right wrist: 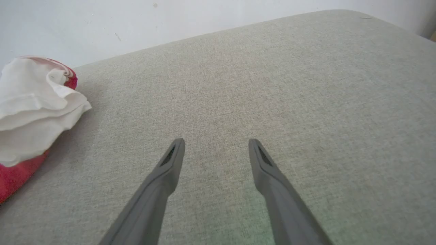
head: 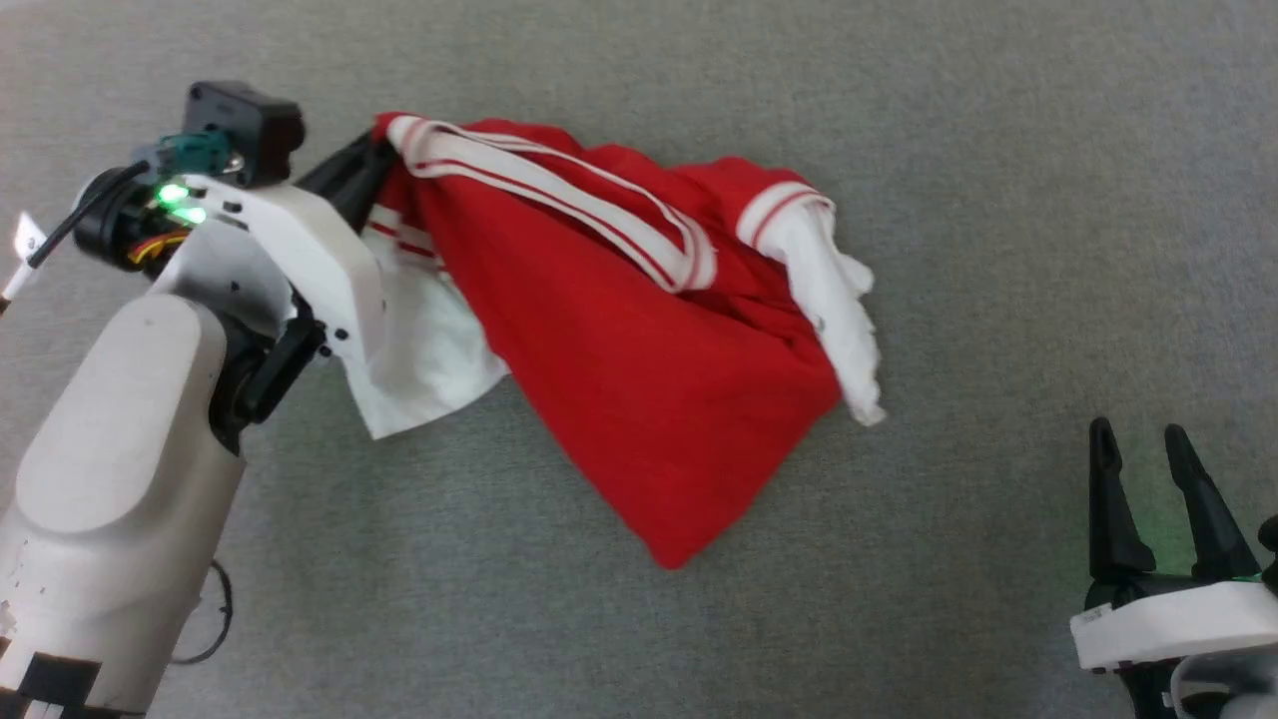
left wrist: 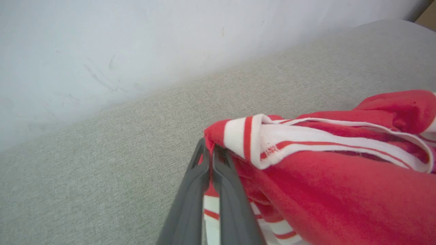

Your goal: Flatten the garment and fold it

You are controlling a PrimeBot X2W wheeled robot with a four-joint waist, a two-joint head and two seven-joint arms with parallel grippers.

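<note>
The garment (head: 639, 399), red with white sleeves and striped trim, hangs bunched from its upper left corner and drapes down onto the grey surface. My left gripper (head: 371, 160) is shut on the garment at the red-and-white trim; the left wrist view shows the fingers (left wrist: 213, 149) pinched together on the fabric (left wrist: 306, 177). One white sleeve (head: 839, 310) droops at the right, also seen as a white sleeve (right wrist: 30, 105) at the left of the right wrist view. My right gripper (head: 1138, 439) stands open at the lower right, apart from the cloth, fingertips (right wrist: 177, 144) spread over bare surface.
A grey fabric surface (head: 899, 599) lies under everything. A pale wall (left wrist: 102, 51) rises behind its far edge. A black cable loop (head: 215, 619) hangs beside my left arm.
</note>
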